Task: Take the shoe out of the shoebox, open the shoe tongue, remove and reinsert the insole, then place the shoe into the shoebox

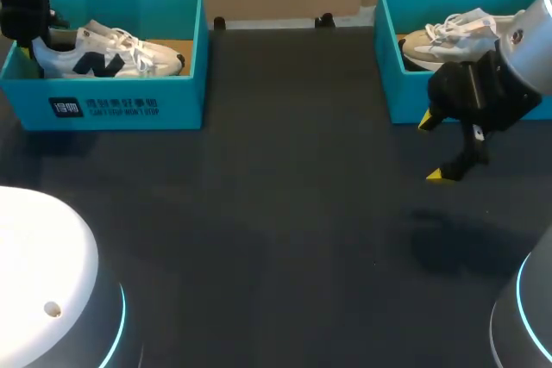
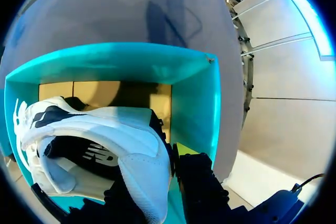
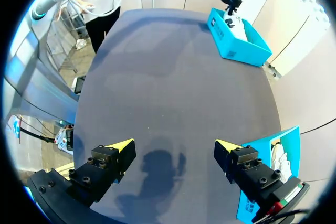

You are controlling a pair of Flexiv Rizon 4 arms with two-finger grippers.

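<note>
A white shoe with dark markings (image 1: 103,51) is held up off the floor of the teal shoebox (image 1: 121,105) at the far left of the table. My left gripper (image 1: 33,47) reaches down into that box at the shoe's heel end. In the left wrist view, the left gripper (image 2: 170,166) is shut on the heel collar of the shoe (image 2: 121,135), with one finger inside the shoe and one outside it. The teal wall of the shoebox (image 2: 194,98) rises beside the gripper. My right gripper (image 1: 435,147) hangs open and empty over the dark tabletop (image 3: 173,77), in front of the other box.
A second teal box (image 1: 392,84) stands at the far right and holds a beige and white shoe (image 1: 448,36). Dark table surface runs between the two boxes and toward the near edge.
</note>
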